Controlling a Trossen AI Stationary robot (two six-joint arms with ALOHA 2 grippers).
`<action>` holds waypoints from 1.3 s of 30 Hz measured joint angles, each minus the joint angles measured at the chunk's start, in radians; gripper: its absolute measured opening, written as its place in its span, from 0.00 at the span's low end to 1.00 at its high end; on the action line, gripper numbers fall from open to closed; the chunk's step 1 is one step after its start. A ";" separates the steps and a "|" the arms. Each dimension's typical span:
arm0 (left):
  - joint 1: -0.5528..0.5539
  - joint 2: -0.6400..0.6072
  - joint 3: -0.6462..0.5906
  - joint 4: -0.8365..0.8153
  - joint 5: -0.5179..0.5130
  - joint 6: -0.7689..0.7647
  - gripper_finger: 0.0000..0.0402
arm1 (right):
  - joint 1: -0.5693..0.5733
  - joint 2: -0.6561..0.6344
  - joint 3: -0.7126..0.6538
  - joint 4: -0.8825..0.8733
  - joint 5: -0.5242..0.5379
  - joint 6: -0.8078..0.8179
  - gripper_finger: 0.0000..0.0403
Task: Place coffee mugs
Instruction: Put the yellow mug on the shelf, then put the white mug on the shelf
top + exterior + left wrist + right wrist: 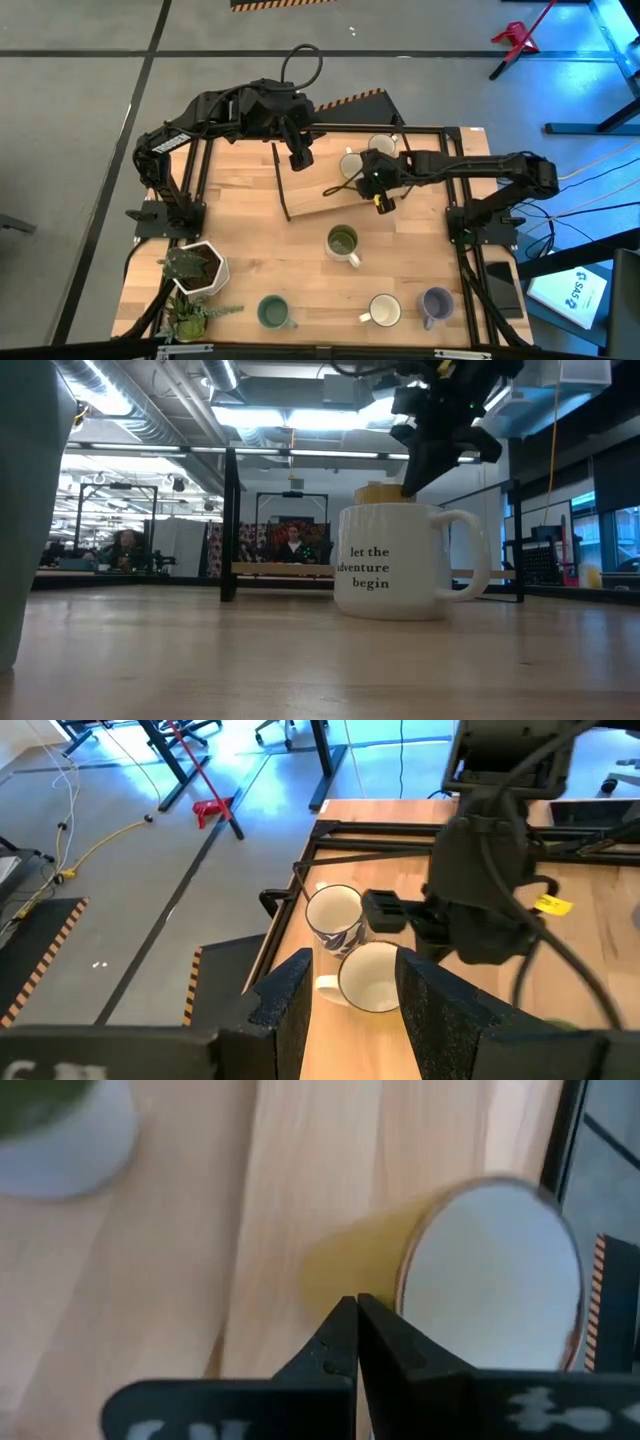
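Cream mug (352, 163) on raised board (325, 195); right tool (381, 203) beside it, fingers pressed together, empty. Left tool (300, 160) partly open above board.

A robotics lab: exposed ceiling ducts (150, 420), workbenches behind.

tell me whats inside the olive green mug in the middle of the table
From above, the olive green mug shows only its dark green inner wall and floor, with no visible contents. The low view does not show into it, so anything thin at the bottom can't be ruled out.
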 joint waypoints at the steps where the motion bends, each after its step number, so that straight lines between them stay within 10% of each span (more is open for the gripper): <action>1: 0.000 0.000 0.000 0.000 0.000 0.000 0.35 | -0.009 0.005 0.000 0.005 0.000 -0.002 0.00; 29: 0.003 0.000 0.000 -0.008 -0.002 0.000 0.35 | -0.167 0.016 0.009 0.079 -0.001 -0.053 0.00; 39: -0.006 0.000 0.000 -0.031 0.133 -0.009 0.35 | -0.097 -0.079 0.300 -0.409 -0.193 0.061 0.00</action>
